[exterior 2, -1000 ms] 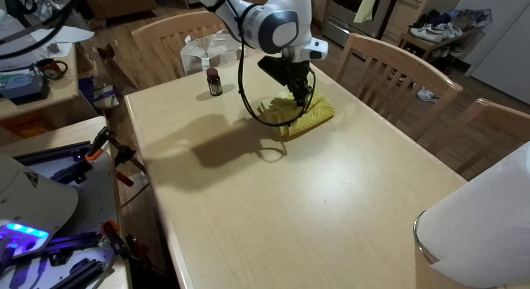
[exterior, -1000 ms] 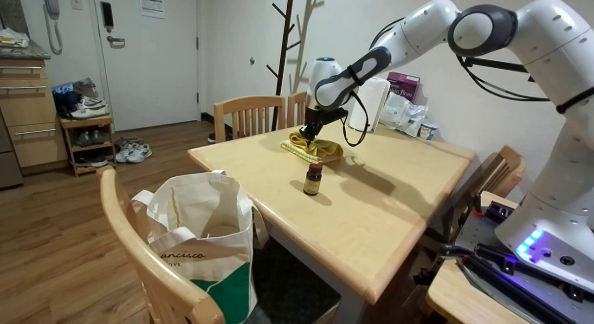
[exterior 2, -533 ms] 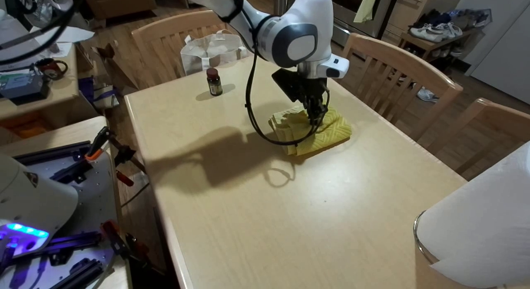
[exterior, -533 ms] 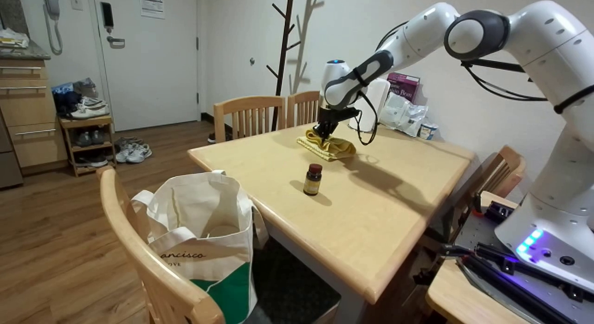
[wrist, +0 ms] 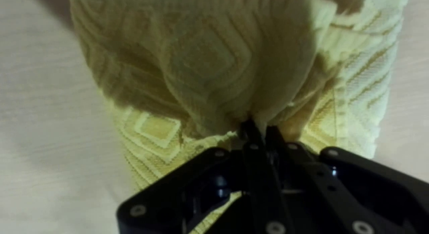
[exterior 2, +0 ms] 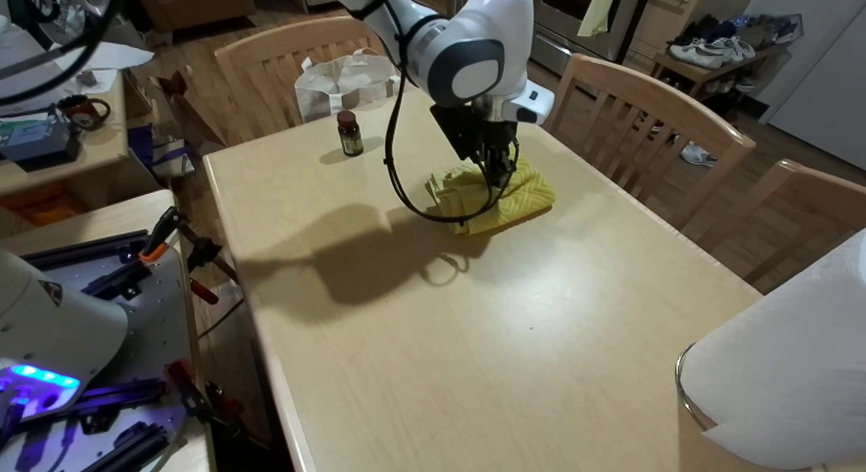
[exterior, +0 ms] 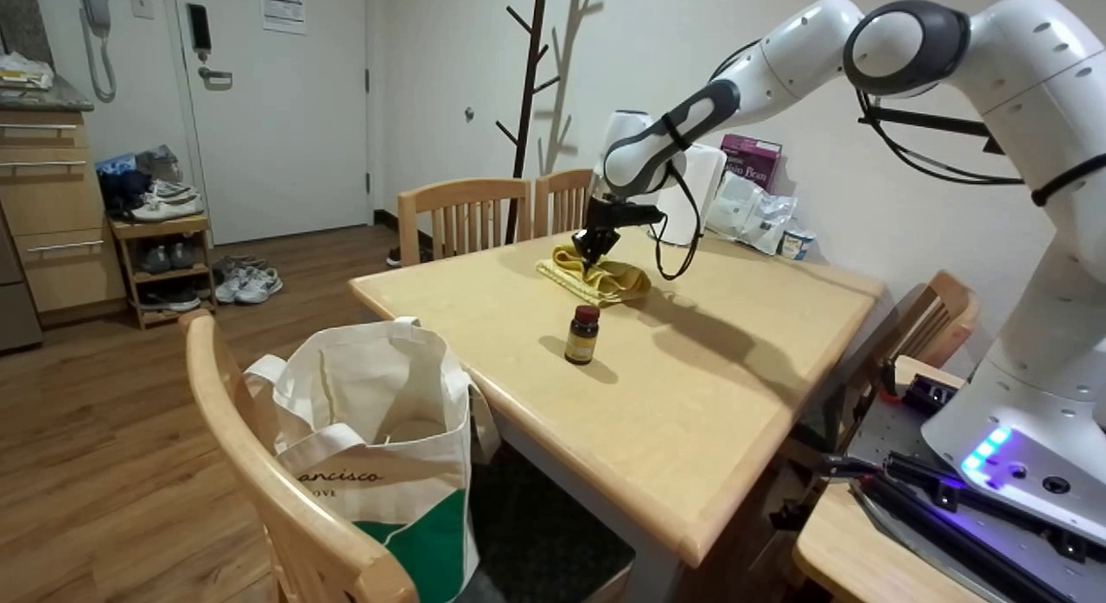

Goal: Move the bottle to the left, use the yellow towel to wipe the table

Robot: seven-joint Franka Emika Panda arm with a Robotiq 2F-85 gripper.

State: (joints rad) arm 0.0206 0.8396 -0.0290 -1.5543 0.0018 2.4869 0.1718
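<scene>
The yellow towel (exterior: 618, 282) lies folded and bunched on the pale wooden table (exterior 2: 433, 364), towards its far side in an exterior view. My gripper (wrist: 259, 129) is shut on a pinched fold of this towel, as the wrist view shows; cloth puckers between the fingertips. Seen from outside, the gripper (exterior 2: 499, 180) points down into the cloth, and the arm's cable loop hides part of it. The small dark bottle (exterior: 582, 337) with a red-brown cap stands upright on the table, apart from towel and gripper. The same bottle (exterior 2: 350, 135) shows near a table edge.
A white paper roll (exterior 2: 785, 370) stands on the table, with a plastic bag (exterior: 752, 214), a small tub (exterior: 796, 243) and a purple box (exterior: 750, 161) nearby. Wooden chairs (exterior 2: 649, 113) surround the table. A tote bag (exterior: 371, 396) sits on one chair.
The gripper and the towel in it slid across the table towards the paper roll, then part of the way back. The bottle has stayed in place.
</scene>
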